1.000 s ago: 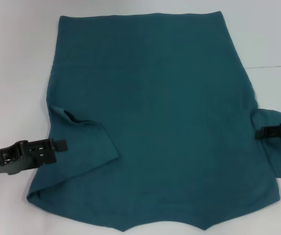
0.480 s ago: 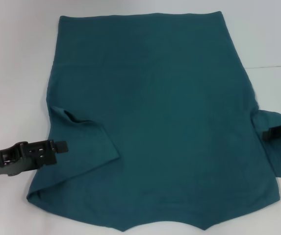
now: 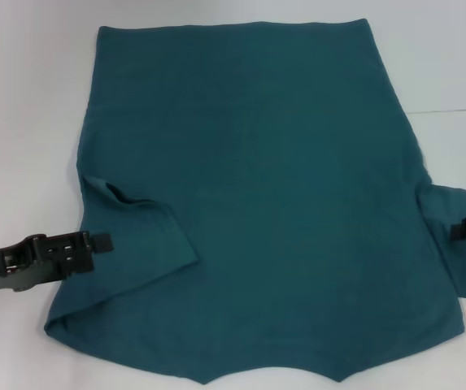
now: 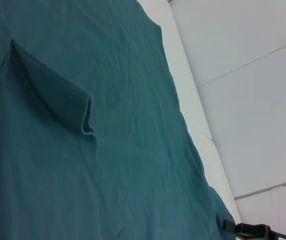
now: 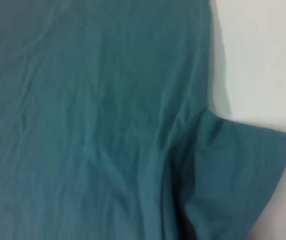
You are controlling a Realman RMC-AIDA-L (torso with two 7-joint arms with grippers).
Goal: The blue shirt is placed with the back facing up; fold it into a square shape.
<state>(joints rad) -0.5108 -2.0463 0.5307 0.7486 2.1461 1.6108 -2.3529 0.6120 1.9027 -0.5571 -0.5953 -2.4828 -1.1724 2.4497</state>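
My left gripper (image 3: 102, 241) sits low over the table (image 3: 29, 106), with its arm reaching in level from my left. Its tips point toward the folded-over left sleeve (image 3: 139, 236) of the blue shirt (image 3: 257, 187) and sit right at that sleeve's outer edge. I cannot tell from the head view whether the fingers are parted or pinched, or whether they touch the cloth. The left wrist view does not show them at all, only the shirt (image 4: 83, 150) with the sleeve fold (image 4: 58, 100) lying across the body of the garment.

My right gripper (image 3: 464, 230) shows at the right border of the head view, only its dark front end in sight, over the right sleeve (image 3: 460, 252), which sticks outward on the table. I cannot tell its finger state either. Its wrist camera sees only that sleeve (image 5: 237, 175) beside the shirt's side seam, and the left wrist view catches the right gripper (image 4: 232, 227) far off at the shirt's edge.

The shirt lies flat in the middle of the white table, plain side up, collar end nearest me and hem far. The left sleeve is folded inward, the right one is still partly folded at the shirt's side.
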